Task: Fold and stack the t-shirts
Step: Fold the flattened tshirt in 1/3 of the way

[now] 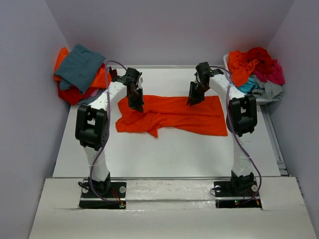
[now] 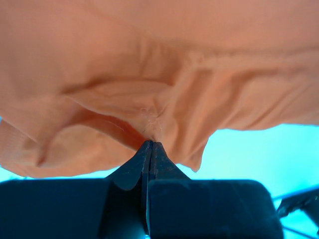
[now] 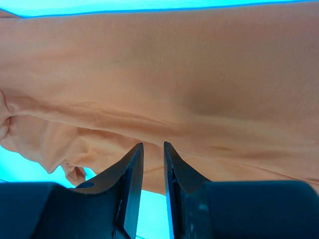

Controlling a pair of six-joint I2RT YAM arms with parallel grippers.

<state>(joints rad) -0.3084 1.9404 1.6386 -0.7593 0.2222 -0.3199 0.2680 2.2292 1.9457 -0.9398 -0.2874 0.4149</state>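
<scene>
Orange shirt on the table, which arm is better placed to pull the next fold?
Right, probably. The left gripper is shut on nothing above the orange shirt; the right gripper has its jaws apart, gripping nothing.

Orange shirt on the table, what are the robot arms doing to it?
They are folding it. The orange t-shirt lies spread on the white table. The left gripper is shut and empty above its cloth; the right gripper hovers open near its far edge. Other shirts sit piled at both far corners.
</scene>
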